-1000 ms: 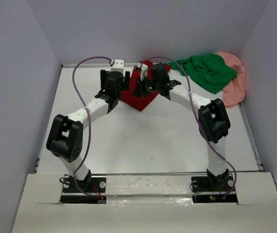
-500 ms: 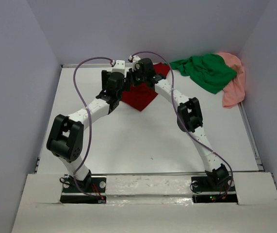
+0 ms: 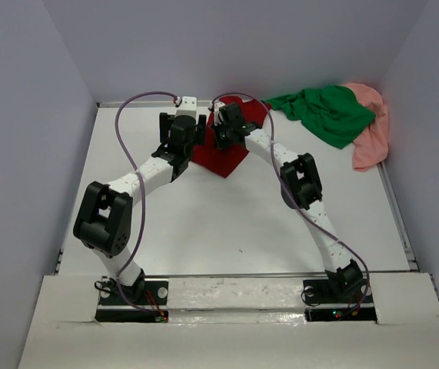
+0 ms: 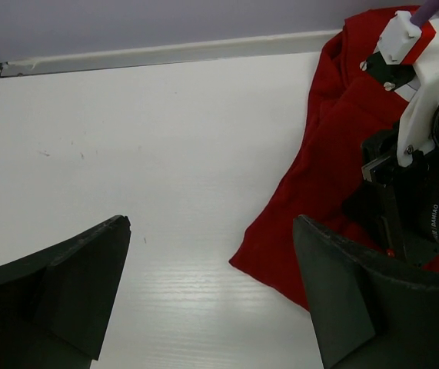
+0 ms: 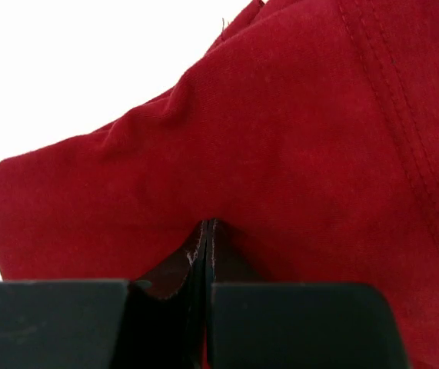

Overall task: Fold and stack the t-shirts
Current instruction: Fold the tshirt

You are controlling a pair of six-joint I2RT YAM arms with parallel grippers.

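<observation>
- One wrist view shows our right end effector (image 5: 206,231) pinching the dark red t-shirt (image 5: 296,138); left end effector (image 4: 211,224) gapes open.
- Right elbow (image 3: 300,181) has shifted toward 9 o'clock.

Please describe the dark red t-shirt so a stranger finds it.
On the white table, mid-width at its far edge, lies the dark red t-shirt, pinched by the right pincer. Unlike it, the green shirt and pink shirt are heaped far right.
</observation>
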